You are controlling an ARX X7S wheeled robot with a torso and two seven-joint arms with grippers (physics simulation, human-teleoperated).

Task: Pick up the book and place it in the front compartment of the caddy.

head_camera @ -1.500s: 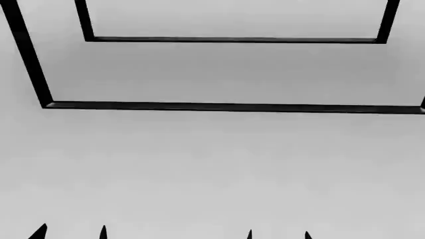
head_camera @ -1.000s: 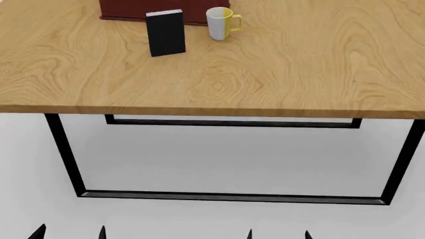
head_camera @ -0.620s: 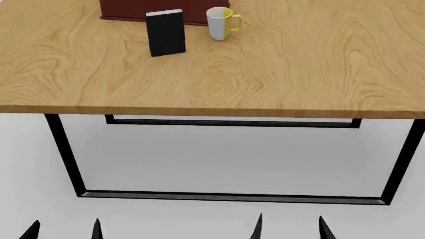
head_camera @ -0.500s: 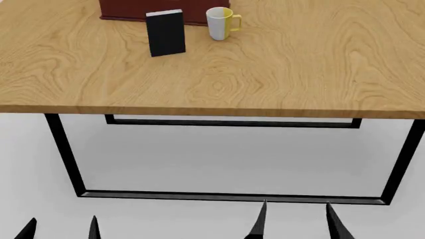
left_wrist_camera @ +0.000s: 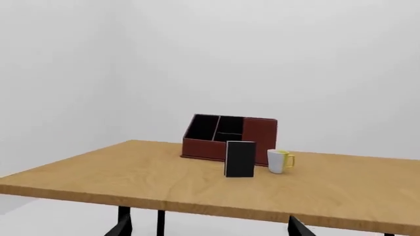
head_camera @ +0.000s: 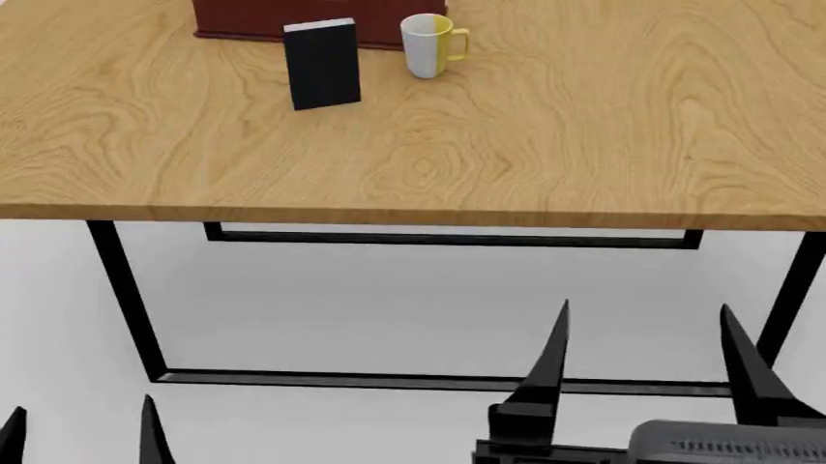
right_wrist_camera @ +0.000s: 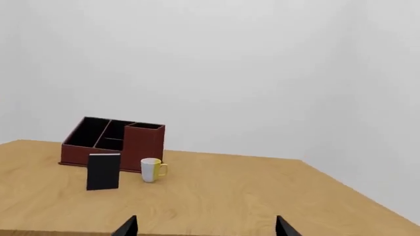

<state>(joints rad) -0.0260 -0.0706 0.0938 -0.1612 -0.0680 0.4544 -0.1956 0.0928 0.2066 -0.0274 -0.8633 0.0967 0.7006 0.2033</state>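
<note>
A wooden table (head_camera: pixel 543 145) with a swirling light-oak grain and a thin black metal frame stands on a plain pale grey floor, with bare white walls behind it in both wrist views.

The right gripper (head_camera: pixel 641 340) rises at the near edge of the head view, below the level of the tabletop and in front of the table's near edge. Its two black pointed fingers stand spread wide apart with nothing between them, above a grey body. The left gripper (head_camera: pixel 80 433) shows only as two dark finger tips at the bottom of the same view, also parted and empty, lower than the right one.

The book (head_camera: pixel 321 64) stands upright on the table, well apart from both grippers. It is a small thick black hardcover with plain matte covers and a pale strip along its top edge. Its broad cover faces the robot, turned slightly.

Taking the book as the landmark: the mug (head_camera: pixel 430 44) stands just beside it on the robot's right, not touching, white outside with a yellow handle and yellow inside, a little shorter than the book. Directly behind the book sits the caddy (head_camera: pixel 246 17), a reddish-brown box with black inner walls; the wrist views show dividers splitting it into several compartments, with one taller section at the corner nearest the mug. Whether the book touches the caddy's front wall cannot be told.
</note>
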